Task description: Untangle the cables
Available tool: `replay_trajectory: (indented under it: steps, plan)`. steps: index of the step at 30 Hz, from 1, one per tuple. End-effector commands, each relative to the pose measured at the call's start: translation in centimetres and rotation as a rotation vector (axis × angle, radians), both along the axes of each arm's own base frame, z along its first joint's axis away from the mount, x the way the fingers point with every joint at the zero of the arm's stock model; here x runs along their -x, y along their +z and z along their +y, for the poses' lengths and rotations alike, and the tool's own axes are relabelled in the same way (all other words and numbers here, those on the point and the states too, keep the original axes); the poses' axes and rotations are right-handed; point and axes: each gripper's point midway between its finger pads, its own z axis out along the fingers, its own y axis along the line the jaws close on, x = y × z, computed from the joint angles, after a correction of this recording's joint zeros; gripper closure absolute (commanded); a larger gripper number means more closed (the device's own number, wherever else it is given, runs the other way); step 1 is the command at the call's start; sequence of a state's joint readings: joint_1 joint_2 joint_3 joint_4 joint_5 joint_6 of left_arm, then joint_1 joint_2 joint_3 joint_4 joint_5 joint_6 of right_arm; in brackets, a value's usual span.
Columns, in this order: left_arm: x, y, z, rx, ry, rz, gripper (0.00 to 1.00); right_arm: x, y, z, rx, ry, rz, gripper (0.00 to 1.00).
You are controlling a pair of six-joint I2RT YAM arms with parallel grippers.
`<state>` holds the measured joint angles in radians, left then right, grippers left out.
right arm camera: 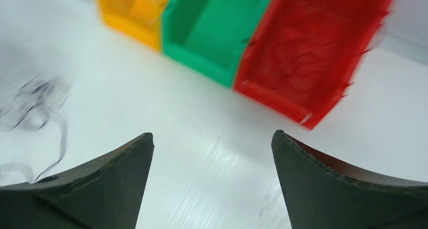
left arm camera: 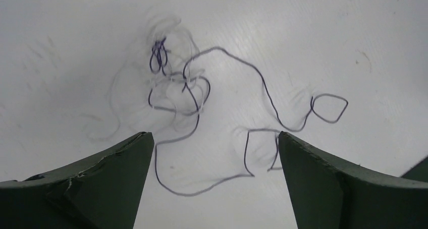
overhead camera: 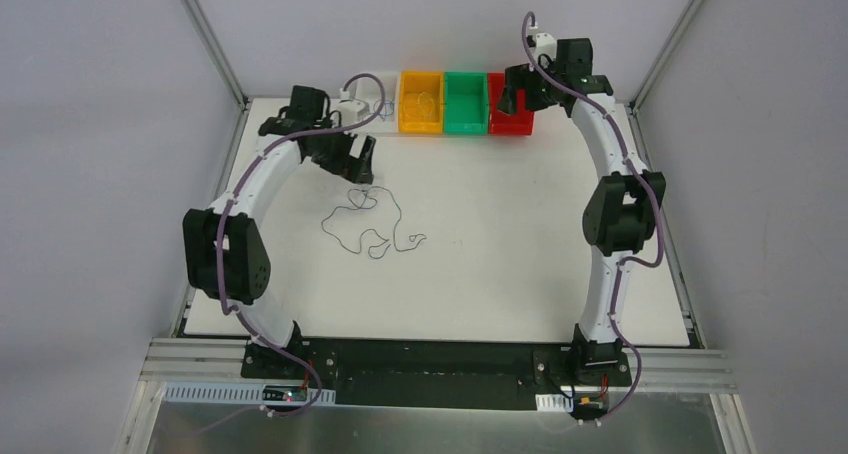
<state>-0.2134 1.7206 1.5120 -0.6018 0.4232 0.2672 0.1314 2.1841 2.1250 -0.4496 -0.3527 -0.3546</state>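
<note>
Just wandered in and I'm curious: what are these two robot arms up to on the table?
They are working on a tangle of thin cables lying on the white table. The left gripper hovers open just above the tangle, touching nothing. The right gripper is over by the red bin at the far edge, jaws open and empty. The cables are not yet untangled.

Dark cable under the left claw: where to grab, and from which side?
Grip the dark cable on the open arc leading away from the knot, left claw coming straight down, jaws across the strand. That stretch lies flat and single; the knot is mixed with pale strands.
</note>
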Motion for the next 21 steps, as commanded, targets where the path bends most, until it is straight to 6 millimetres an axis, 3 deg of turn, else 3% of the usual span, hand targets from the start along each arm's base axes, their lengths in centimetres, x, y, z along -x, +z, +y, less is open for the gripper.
replay_trajectory:
  steps: [1,4,8,11,15,18,21]
  plan:
    - [5.9,1.0,2.4,0.180,0.052,0.154,0.01,12.6,1.1,5.7,-0.104,0.376,0.260,0.10]
    - [7.3,-0.1,5.0,0.279,0.180,0.248,0.01,17.7,-0.8,9.2,-0.123,0.481,0.405,0.13]
    - [8.9,-2.9,8.3,0.236,0.318,0.312,0.09,22.0,-3.5,13.8,-0.133,0.542,0.535,0.15]
    - [9.9,-5.5,10.0,0.212,0.412,0.384,0.19,23.6,-5.6,17.4,-0.109,0.570,0.556,0.15]
    - [9.8,-7.7,10.8,0.224,0.497,0.420,0.23,25.7,-8.5,21.1,-0.049,0.620,0.586,0.15]
    - [9.1,-9.0,11.3,0.210,0.536,0.427,0.24,27.2,-10.8,22.7,0.019,0.654,0.589,0.15]
    - [8.8,-10.4,11.4,0.216,0.574,0.476,0.29,28.3,-12.9,22.9,0.097,0.672,0.596,0.15]
